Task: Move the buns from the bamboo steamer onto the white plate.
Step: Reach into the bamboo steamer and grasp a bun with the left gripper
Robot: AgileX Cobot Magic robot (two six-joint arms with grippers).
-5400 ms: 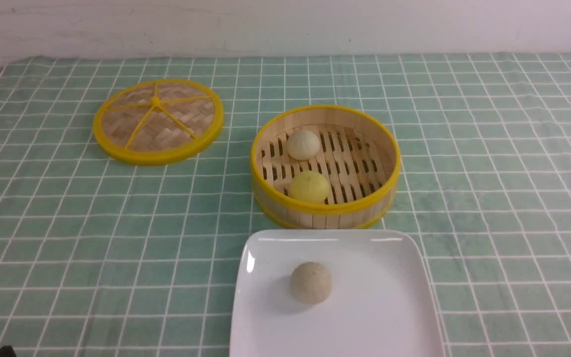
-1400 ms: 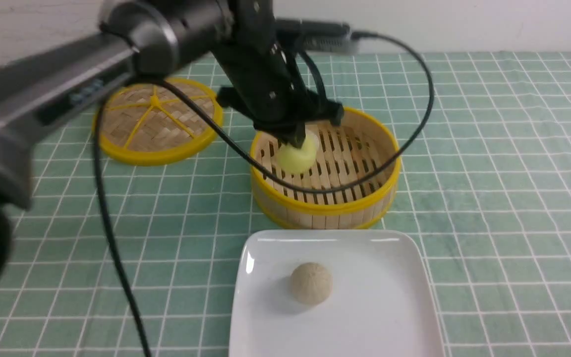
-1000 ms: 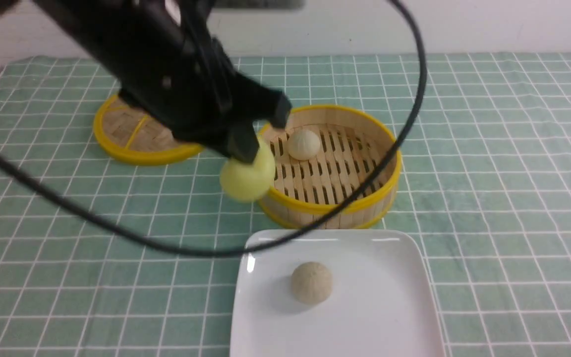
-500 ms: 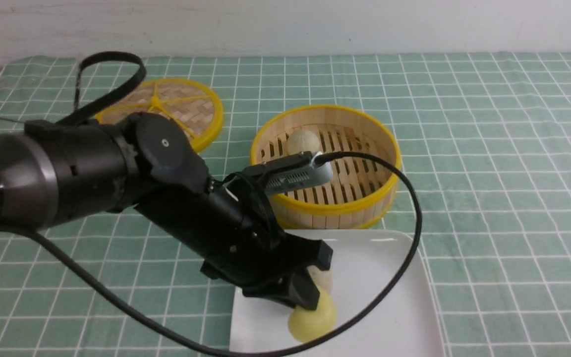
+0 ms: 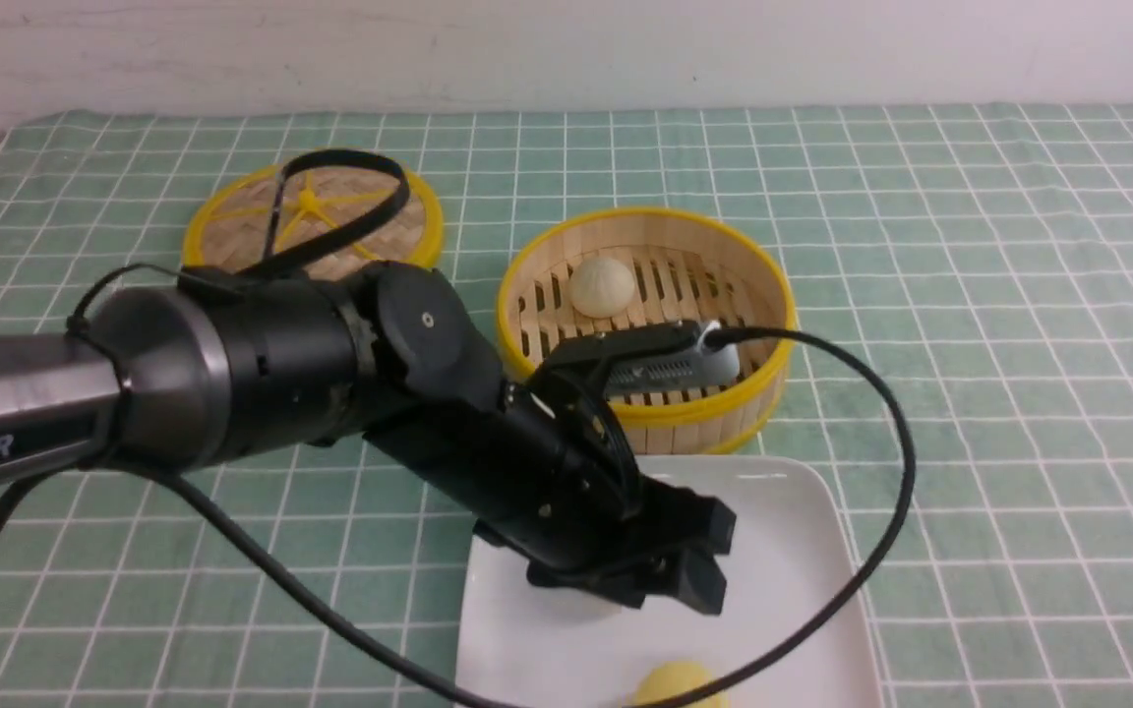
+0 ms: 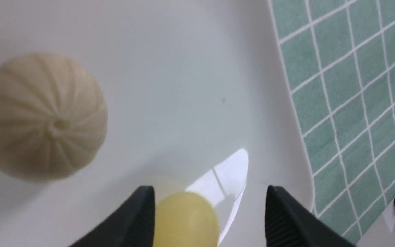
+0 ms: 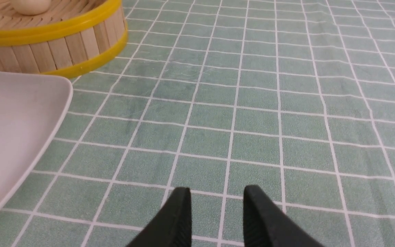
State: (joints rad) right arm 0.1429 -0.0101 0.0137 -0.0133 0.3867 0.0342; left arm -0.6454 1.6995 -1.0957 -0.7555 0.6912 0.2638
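Note:
The pale yellow bun [image 5: 680,685] lies on the white plate [image 5: 793,610] at its near edge. My left gripper [image 5: 707,560] hovers just above it, open. In the left wrist view the yellow bun [image 6: 185,219] sits loose on the plate [image 6: 183,68], close beside one finger of my left gripper [image 6: 210,188]. The cream-white bun [image 5: 603,286] rests at the back left of the bamboo steamer [image 5: 645,408]. My right gripper [image 7: 217,190] hangs low over the cloth, right of the plate [image 7: 12,120], slightly open and empty. The steamer [image 7: 46,48] is beyond it.
A duller greyish-beige bun [image 6: 43,116] sits mid-plate, hidden behind my left arm in the front view. The flat woven lid [image 5: 340,192] lies back left, with a cable loop over it. A green checked cloth [image 5: 970,344] covers the table.
My left gripper lifted the yellow bun out of the steamer, carried it to the plate and opened. The bun now lies free near the plate's front edge.

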